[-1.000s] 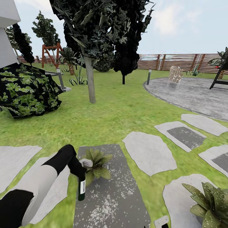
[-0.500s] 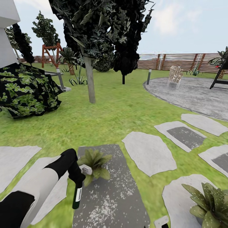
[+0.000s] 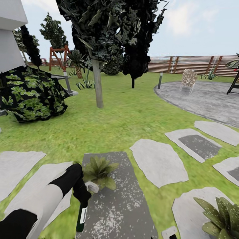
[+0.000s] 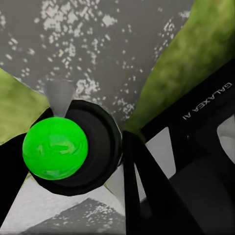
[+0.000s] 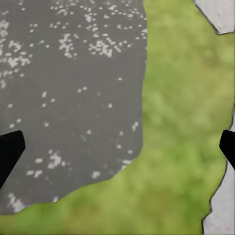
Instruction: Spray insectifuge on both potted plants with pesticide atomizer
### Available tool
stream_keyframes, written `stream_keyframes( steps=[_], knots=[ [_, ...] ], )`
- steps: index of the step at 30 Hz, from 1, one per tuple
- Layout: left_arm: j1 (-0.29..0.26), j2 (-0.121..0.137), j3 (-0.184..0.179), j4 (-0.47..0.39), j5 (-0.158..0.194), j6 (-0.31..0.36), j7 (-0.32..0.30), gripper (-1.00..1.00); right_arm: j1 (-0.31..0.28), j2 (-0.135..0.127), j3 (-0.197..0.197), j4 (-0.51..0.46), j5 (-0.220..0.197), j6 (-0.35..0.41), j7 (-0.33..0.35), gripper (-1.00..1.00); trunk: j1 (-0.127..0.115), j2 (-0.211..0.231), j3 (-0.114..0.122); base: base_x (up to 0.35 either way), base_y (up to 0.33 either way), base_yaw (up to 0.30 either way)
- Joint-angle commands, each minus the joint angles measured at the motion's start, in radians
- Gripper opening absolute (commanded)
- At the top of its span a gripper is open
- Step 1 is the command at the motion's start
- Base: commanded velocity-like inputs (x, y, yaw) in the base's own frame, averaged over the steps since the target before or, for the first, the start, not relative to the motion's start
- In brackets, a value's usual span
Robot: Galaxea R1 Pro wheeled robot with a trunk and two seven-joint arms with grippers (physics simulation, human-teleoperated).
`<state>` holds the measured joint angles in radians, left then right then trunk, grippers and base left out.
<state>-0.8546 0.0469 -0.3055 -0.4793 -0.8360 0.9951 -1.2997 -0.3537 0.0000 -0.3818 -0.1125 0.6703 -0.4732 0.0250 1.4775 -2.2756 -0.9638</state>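
In the head view my left gripper [image 3: 84,193] is shut on the pesticide atomizer [image 3: 81,217]. Its dark bottle hangs down, and its pale trigger head [image 3: 91,187] points at the near potted plant [image 3: 98,169]. That plant stands on a dark grey stone slab [image 3: 116,205] in the garden. A second potted plant [image 3: 220,212] sits on a pale stone at the lower right. In the left wrist view the atomizer [image 4: 55,147] shows as a dark round body with a bright green end between black fingers [image 4: 147,186]. My right gripper [image 5: 117,149] hangs open over slab and grass.
A big dark broad-leaved bush [image 3: 31,93] stands at the left and a tree trunk [image 3: 98,83] rises behind the lawn. Pale stepping stones [image 3: 157,162] lie to the right. Farther off are a grey gravel circle [image 3: 205,99], a chair [image 3: 188,79] and a wooden fence [image 3: 199,64].
The left gripper has come down and nearer to me with the atomizer, whose lower end has swung left. The head view has also shifted a little.
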Motion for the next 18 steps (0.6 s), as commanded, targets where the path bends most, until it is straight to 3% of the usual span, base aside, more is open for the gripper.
stream_keyframes(
  steps=[1,6,13,18],
  knots=[
    [0.008,0.000,-0.003,-0.002,-0.009,0.008,-0.010,-1.00,-0.001,0.000,-0.008,0.001,0.007,-0.004,0.003,1.00,0.000,0.000,-0.001,0.000,0.000,0.157],
    [0.016,-0.001,-0.002,-0.008,-0.008,0.008,-0.010,-1.00,-0.001,0.000,-0.009,0.001,0.006,-0.004,0.003,1.00,0.000,0.000,-0.001,0.023,0.000,0.041],
    [0.017,-0.001,-0.002,-0.007,-0.008,0.008,-0.012,-1.00,-0.001,0.000,-0.009,0.001,0.006,-0.004,0.003,1.00,0.000,0.000,-0.001,0.264,0.000,0.002],
    [0.017,-0.001,-0.002,-0.012,-0.008,0.008,-0.012,-1.00,-0.001,0.000,-0.009,0.001,0.008,-0.003,0.003,1.00,0.000,0.000,-0.001,0.067,0.000,0.000]
  ],
)
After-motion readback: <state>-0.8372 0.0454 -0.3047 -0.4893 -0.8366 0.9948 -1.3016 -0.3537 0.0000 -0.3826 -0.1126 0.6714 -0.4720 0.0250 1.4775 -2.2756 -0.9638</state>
